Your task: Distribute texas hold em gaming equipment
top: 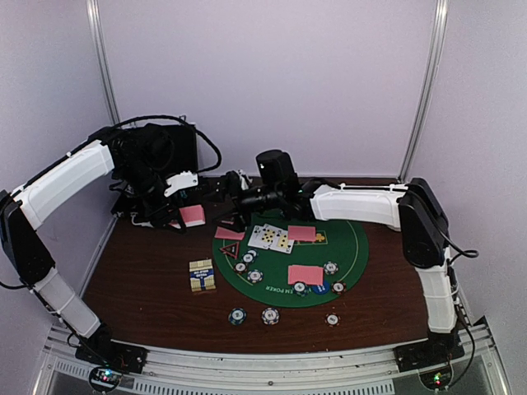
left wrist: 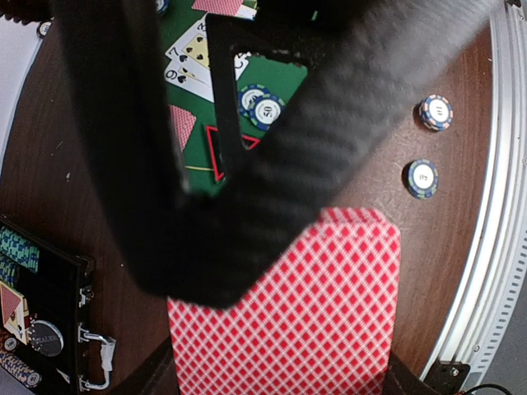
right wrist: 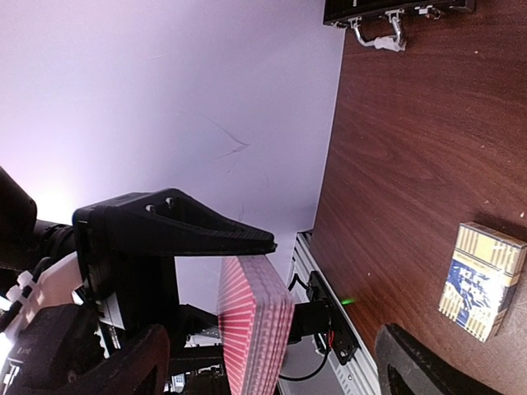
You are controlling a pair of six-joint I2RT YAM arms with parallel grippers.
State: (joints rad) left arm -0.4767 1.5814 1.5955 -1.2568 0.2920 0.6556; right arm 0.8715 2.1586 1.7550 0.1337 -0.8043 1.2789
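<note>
My left gripper [top: 186, 216] is shut on a deck of pink-backed cards [top: 192, 216], held above the table left of the green mat [top: 356, 247]. The deck fills the lower middle of the left wrist view [left wrist: 313, 321]. My right gripper [top: 224, 197] reaches across to it and is open. In the right wrist view the deck [right wrist: 257, 329] stands edge-on between my right fingers [right wrist: 432, 362], not visibly touched. One right finger [left wrist: 272, 181] crosses in front of the deck. On the mat lie pink-backed cards [top: 305, 274], face-up cards [top: 272, 239], a triangle marker [top: 230, 249] and chips [top: 254, 276].
A black hard case [top: 169, 148] stands open at the back left, also in the left wrist view [left wrist: 41, 321]. A blue-gold card box [top: 202, 275] lies left of the mat, also in the right wrist view [right wrist: 484, 280]. Three chips [top: 270, 315] lie near the front edge.
</note>
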